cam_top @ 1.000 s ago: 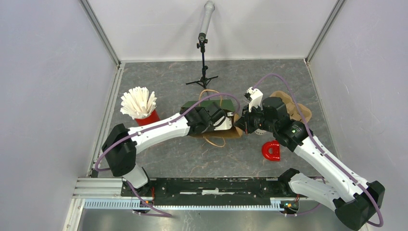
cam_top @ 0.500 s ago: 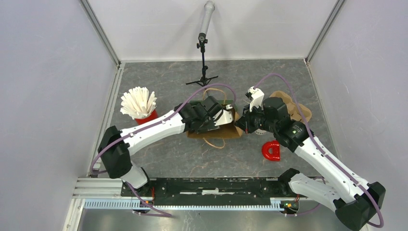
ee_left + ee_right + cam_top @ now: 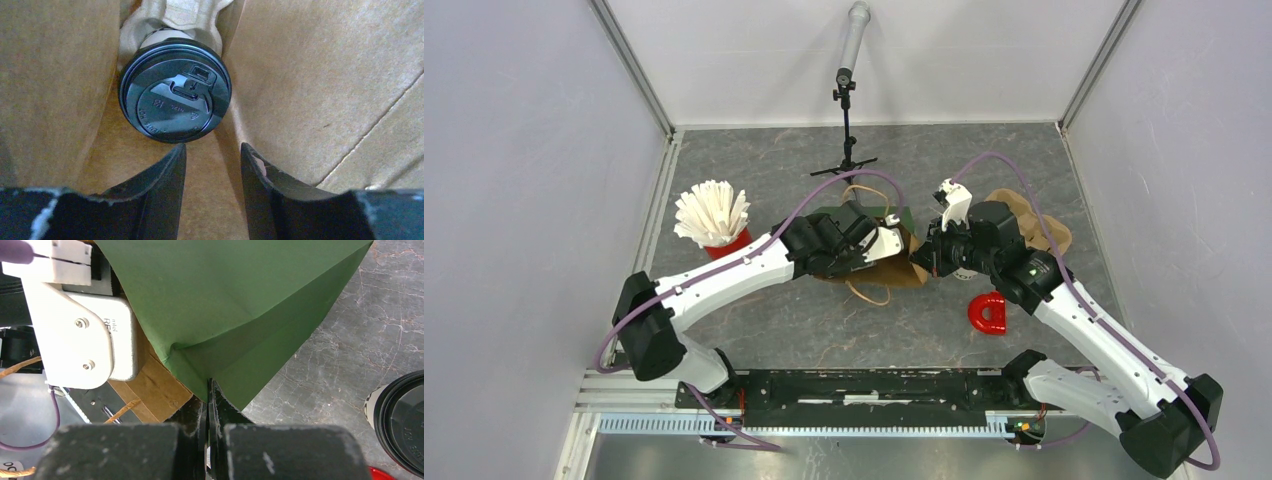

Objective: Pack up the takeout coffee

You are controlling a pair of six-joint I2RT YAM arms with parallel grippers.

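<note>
In the left wrist view the takeout coffee (image 3: 175, 90) lies inside the paper bag (image 3: 320, 75), its black lid facing the camera and a sliver of cream cup behind it. My left gripper (image 3: 213, 147) is open just short of the lid, with nothing between its fingers. From above, the left gripper (image 3: 892, 240) reaches into the mouth of the green bag (image 3: 902, 214), which stands upright. My right gripper (image 3: 208, 382) is shut on the green bag's (image 3: 240, 300) edge, holding the mouth up. A second lidded cup (image 3: 398, 422) stands at the lower right of the right wrist view.
A red cup of white sticks (image 3: 714, 222) stands to the left. The brown cup carrier (image 3: 1036, 228) lies behind my right arm, and a red U-shaped piece (image 3: 989, 314) sits in front of it. A small tripod stand (image 3: 846, 150) is at the back. Walls close in on both sides.
My left gripper has opened off the coffee cup and risen a little, leaving the cup inside the bag. The right gripper has kept its hold on the bag.
</note>
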